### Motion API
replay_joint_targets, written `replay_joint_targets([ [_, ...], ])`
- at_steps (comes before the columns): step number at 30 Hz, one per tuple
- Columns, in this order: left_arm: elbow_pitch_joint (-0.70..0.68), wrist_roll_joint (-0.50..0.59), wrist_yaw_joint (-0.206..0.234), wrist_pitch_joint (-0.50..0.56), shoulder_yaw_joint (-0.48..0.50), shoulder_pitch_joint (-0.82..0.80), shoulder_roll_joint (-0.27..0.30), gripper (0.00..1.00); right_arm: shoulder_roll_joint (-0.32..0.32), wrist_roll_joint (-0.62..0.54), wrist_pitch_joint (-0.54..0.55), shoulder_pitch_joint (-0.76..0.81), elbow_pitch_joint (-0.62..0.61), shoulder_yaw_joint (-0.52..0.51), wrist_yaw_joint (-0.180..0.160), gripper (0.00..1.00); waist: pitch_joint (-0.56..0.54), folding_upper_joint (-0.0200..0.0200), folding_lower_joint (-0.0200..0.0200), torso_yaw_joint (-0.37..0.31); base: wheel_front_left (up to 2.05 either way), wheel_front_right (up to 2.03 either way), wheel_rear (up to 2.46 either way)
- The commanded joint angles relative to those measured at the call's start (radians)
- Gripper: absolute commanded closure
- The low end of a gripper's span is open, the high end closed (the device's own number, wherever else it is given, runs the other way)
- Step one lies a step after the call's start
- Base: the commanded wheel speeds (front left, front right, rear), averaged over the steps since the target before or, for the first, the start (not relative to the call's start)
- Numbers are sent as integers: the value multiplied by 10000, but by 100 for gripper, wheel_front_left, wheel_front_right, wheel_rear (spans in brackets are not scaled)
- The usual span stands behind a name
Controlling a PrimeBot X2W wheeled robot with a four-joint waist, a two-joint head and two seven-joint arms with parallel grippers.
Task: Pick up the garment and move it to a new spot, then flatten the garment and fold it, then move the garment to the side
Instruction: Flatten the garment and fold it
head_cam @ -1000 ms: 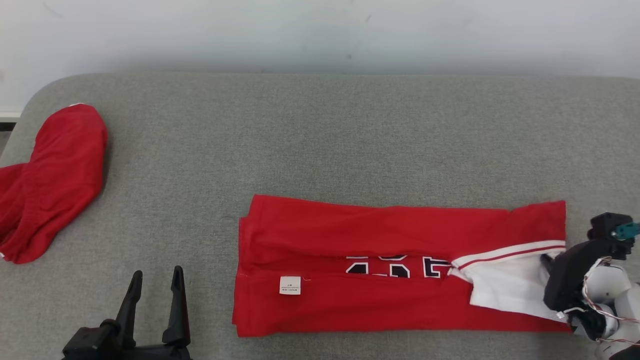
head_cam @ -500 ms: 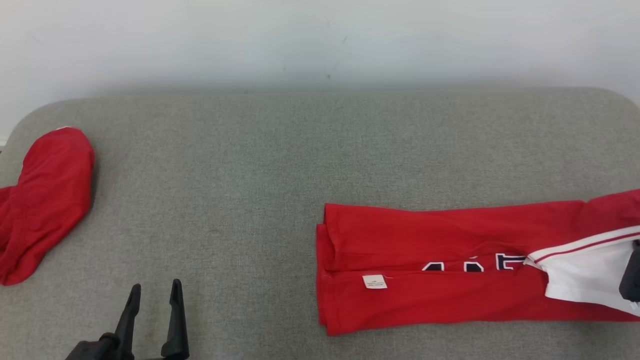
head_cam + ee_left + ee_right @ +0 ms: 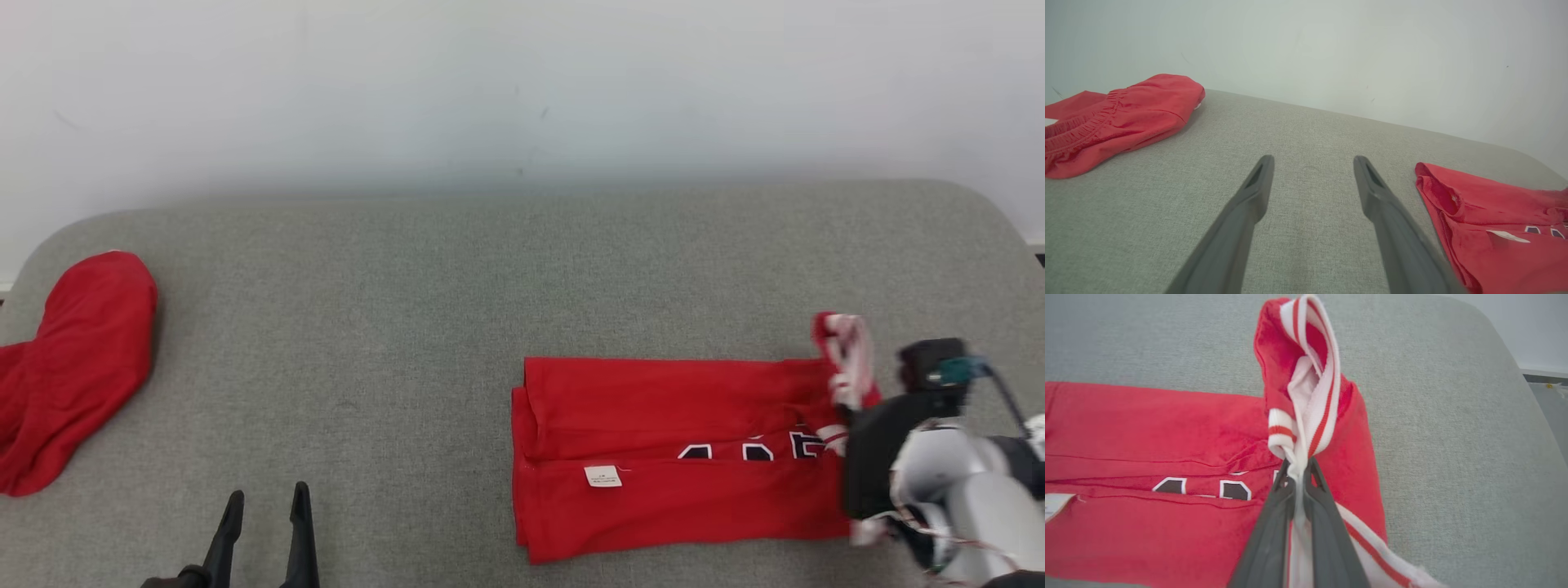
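The red garment (image 3: 669, 457) is lying folded into a long band on the gray table (image 3: 408, 286), in the lower right of the head view. Its white label (image 3: 602, 476) is facing up near its left end, and dark numerals are peeking out along the middle fold. The right tool (image 3: 1298, 473) is clamping together on the garment's right end, pinching the white-and-red striped trim (image 3: 1314, 375). That bunched end is standing up off the table above the fingertips in the right wrist view, while the rest of the cloth is resting flat. In the head view the lifted trim is showing just left of the right arm's dark wrist, near the right edge. The left tool (image 3: 269, 492) is sitting at the bottom left of the head view, its fingers spread wide apart and gripping nothing, pointing over bare table well apart from the garment. A second red cloth (image 3: 73, 367) is lying crumpled at the far left edge of the table. A pale wall (image 3: 522, 82) is rising behind the table.
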Motion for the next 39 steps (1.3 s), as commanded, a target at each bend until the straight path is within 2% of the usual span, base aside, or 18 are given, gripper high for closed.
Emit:
replay_joint_targets([
  [1, 21, -60, 11, -7, -8, 142, -1, 0, 130, 166, 74, 70, -203, 343, -26, 100, -127, -1, 0, 30, 0, 0, 0],
  [7, -39, -31, -8, -7, -72, 198, -3, 0, 859, 655, 270, -273, -372, 1824, -26, 100, -178, -1, 0, 164, 0, 0, 0],
  [16, -65, -130, 29, -7, -300, 72, -3, 0, 1838, 935, -34, -1414, 1181, 2854, -26, 100, 78, -1, 0, 589, 0, 0, 0],
  [24, 28, -262, 67, -7, -460, -154, -1, 0, 2094, 1322, -337, -2175, 2460, 3754, -27, 100, 297, -1, 0, 945, 0, 0, 0],
  [35, 167, -315, 91, -7, -502, -387, 0, 0, 2167, 2259, -810, -2641, 3231, 4797, -25, 100, 432, -1, 0, 956, 0, 0, 0],
  [36, 187, -325, 88, -7, -505, -412, 0, 0, 2164, 2399, -894, -2664, 3258, 4884, -25, 76, 431, -1, 0, 948, 0, 0, 0],
  [37, 206, -331, 81, -7, -513, -434, -1, 0, 2161, 2493, -982, -2705, 3295, 4964, -25, 0, 429, -1, 0, 941, 0, 0, 0],
  [39, 238, -338, 70, -7, -530, -472, 0, 0, 2162, 2893, -1223, -2742, 3248, 5120, -27, 0, 408, -1, 0, 931, 0, 0, 0],
])
